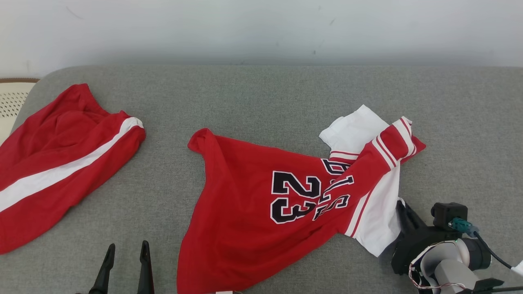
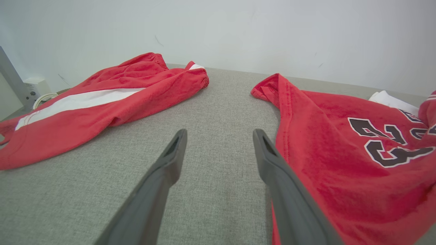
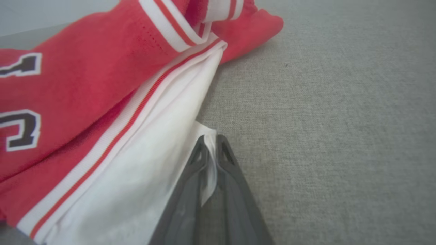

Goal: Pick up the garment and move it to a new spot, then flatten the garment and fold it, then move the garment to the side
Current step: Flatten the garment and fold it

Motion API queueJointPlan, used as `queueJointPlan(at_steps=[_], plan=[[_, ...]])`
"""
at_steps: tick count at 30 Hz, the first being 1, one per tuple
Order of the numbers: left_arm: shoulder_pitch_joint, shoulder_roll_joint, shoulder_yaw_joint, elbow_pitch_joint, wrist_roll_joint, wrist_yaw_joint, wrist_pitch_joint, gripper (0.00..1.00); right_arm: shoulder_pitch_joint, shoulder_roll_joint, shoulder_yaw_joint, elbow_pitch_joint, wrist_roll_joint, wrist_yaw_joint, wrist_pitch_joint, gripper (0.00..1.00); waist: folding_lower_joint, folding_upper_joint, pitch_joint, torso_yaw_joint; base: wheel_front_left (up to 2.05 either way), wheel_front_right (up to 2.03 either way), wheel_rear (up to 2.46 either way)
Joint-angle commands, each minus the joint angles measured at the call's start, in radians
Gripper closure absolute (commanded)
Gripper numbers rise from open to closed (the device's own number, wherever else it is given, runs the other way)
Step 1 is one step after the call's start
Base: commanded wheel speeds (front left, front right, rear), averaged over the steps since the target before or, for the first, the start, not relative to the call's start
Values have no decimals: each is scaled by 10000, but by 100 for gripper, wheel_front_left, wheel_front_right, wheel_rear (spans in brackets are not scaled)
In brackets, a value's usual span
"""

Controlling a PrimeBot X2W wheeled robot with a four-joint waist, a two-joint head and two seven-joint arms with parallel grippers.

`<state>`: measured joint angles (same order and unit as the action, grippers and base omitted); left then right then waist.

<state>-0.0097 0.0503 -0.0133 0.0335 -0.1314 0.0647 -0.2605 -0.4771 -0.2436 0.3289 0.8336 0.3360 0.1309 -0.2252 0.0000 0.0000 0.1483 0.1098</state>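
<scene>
Garment [image 1: 261, 204], a red jersey with white side panel and "23", lies crumpled on the grey fabric surface [image 1: 261, 94], centre to right in your head view. Red shorts [image 1: 61, 167] with a white stripe lie well apart from it, at the left. Head view gives you the full layout, but you cannot tell the right grip there, since the dark fingers meet the white panel's near edge. Right wrist view settles it. The right gripper [image 3: 212, 141] has its fingers closed narrow on a fold of the white edge, cloth between the tips. Left wrist view gives you the left gripper [image 2: 219, 132]: fingers wide, nothing between them, over bare grey fabric, just beside the jersey's red edge.
</scene>
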Motion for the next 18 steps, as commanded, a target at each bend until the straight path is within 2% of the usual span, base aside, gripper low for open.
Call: queueJointPlan(at_steps=[1,7,13,17,18], plan=[[-67,5,30,17,-29,41,-29,0,86,80,48,100,-80,-3,-34,100,0,0,-1,-10,0,0,0],[91,6,15,104,-53,73,-29,0,423,-71,-132,-469,-31,-3,-330,100,0,0,-206,-188,0,0,0],[325,5,-30,135,-83,139,-29,0,1937,-297,-725,-2135,-157,-3,-391,100,0,0,-529,-487,0,0,0],[411,6,3,120,-117,147,-29,0,3097,-156,-1346,-3465,-263,-3,143,100,0,0,-620,-688,0,0,0],[421,6,37,125,-120,146,-29,0,3242,-126,-1487,-3748,-296,-3,204,76,0,0,-630,-736,0,0,0]])
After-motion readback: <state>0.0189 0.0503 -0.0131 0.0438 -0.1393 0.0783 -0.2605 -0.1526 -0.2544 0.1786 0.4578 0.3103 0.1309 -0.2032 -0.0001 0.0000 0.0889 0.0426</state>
